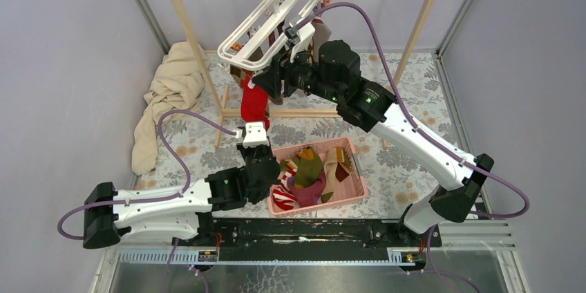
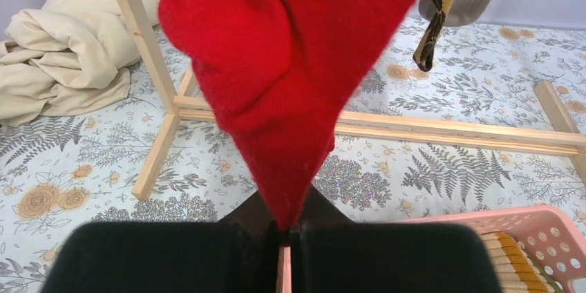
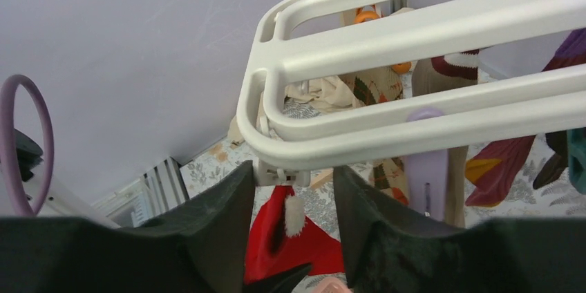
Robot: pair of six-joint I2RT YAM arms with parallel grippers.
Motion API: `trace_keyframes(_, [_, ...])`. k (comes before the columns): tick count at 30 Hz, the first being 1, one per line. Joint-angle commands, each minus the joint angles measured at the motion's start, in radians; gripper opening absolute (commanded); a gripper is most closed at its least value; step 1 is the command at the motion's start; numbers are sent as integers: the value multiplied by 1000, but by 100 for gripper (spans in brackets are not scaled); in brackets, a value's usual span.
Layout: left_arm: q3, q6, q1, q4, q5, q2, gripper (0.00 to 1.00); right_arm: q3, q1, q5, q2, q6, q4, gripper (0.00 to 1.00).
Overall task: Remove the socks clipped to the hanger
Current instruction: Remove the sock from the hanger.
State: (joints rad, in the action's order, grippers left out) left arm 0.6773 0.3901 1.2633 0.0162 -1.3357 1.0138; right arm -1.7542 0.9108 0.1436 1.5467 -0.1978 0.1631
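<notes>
Beige cloth [image 1: 168, 92] heaped at far left of the desk [image 1: 408, 92]; not part of the task.

Left hand [image 1: 254, 127] [image 2: 289, 236]: clenched on the lowest tip of the red sock [image 1: 254, 103] [image 2: 290, 65]. The fabric runs straight up from the pads.

The red sock hangs from the near corner of the hanger [image 1: 238, 50] [image 3: 414, 44], held by a white clip [image 3: 280, 175] under that corner.

Right hand [image 1: 275, 75] [image 3: 294, 172]: jaws apart, one finger on each side of the white clip and nothing grasped. I cannot tell whether either pad touches the clip.

Other socks [image 3: 373, 89] remain clipped further along the bars. Several lie in the pink basket [image 1: 356, 168] [image 2: 546, 238] below and to the right.

Step in hand (judgement): hanging the red sock.

Next move calls for opening the left hand so the sock stays hung from the clip. Pulling before the hand opens may tilt the hanger.
</notes>
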Motion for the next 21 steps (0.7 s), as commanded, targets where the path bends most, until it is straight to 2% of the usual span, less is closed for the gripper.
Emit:
trace_keyframes(1, [21, 25, 14, 10, -48, -16, 0, -22, 10, 3, -21, 1, -59, 39])
trace_keyframes(3, [26, 30, 17, 18, -48, -14, 0, -17, 9, -7, -24, 1, -57, 16])
trace_keyframes(4, [28, 35, 20, 26, -48, -15, 0, -13, 10, -9, -26, 0, -57, 9])
trace_keyframes(11, [45, 53, 39, 75, -38, -15, 0, 17, 10, -25, -44, 4, -68, 12])
trace_keyframes(12, [53, 72, 43, 96, -27, -16, 0, 20, 10, -29, -48, 5, -66, 17])
trace_keyframes(14, [67, 82, 49, 107, 19, -18, 0, 27, 9, -38, -58, 8, -58, 43])
trace_keyframes(16, [89, 82, 57, 106, 87, -15, 0, 44, 10, -56, -76, 19, -36, 61])
trace_keyframes(17, [108, 82, 59, 106, 121, -11, 0, 64, 10, -71, -93, 22, -32, 67])
trace_keyframes(21, [156, 93, 89, 108, 217, 15, 0, 184, 7, -189, -197, 23, -18, 79])
